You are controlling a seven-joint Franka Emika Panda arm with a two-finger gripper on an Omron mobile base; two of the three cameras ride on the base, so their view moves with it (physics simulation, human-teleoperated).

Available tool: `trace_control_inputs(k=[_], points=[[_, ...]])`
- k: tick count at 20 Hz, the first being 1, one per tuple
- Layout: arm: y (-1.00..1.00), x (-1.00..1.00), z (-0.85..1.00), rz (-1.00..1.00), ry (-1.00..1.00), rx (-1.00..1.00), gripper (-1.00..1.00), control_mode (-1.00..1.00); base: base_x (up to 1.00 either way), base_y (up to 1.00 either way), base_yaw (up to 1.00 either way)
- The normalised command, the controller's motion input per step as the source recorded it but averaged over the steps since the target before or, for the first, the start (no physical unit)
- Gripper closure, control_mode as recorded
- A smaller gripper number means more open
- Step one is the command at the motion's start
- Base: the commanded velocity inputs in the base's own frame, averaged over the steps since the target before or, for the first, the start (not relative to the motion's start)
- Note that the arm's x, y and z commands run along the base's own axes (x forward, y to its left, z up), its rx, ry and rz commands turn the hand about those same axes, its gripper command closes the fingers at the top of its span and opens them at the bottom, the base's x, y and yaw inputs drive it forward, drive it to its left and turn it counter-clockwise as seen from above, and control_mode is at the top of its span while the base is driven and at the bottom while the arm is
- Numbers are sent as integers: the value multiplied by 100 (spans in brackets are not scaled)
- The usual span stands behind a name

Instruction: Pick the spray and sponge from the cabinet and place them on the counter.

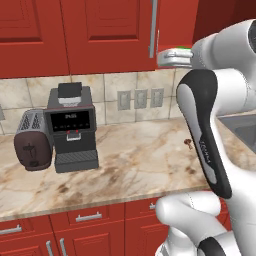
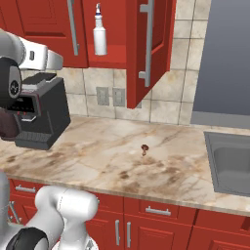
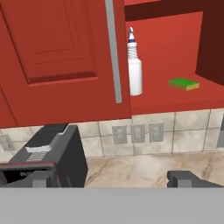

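Both spray (image 3: 134,65) and sponge (image 3: 184,84) above pincer (image 3: 111,178) (apart)

cabinet (image 3: 57,65) red | spray (image 3: 135,72) white | sponge (image 3: 183,84) green, yellow edge

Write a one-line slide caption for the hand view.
Spray and sponge on the open cabinet shelf, above the counter.

No text or label can be read.
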Motion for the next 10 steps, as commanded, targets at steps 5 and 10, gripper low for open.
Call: trace_control_inputs(k=[5,10], points=[[8,32,12,0,2,-10,-100,-100,0,0,0],[15,41,0,0,0,-5,-100,-100,0,0,0]])
